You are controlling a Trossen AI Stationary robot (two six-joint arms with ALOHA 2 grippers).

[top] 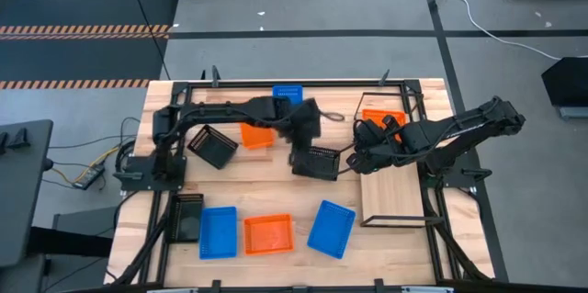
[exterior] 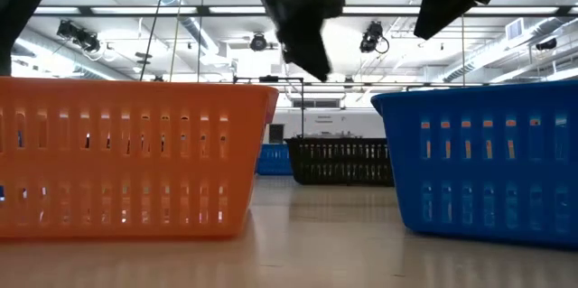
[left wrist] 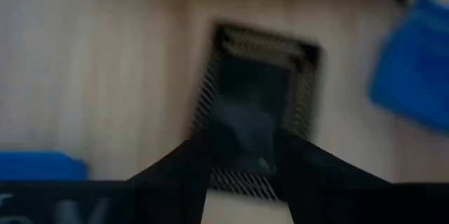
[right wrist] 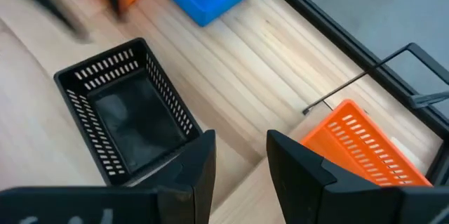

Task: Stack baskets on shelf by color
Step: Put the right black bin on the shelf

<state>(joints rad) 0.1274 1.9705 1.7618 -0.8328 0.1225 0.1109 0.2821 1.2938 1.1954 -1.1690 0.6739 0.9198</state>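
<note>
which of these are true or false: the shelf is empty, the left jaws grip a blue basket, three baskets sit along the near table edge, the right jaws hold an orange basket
1. The shelf holds no baskets. False: an orange basket stands on the far end of its wooden board.
2. The left gripper grips a blue basket. False: it hovers over the black basket at the table's middle, jaws apart, holding nothing.
3. Two blue baskets and one orange basket lie in a row at the near edge. True: blue basket, orange basket, blue basket.
4. The right gripper holds an orange basket. False: its jaws are open and empty, between the black basket and the shelf.
</note>
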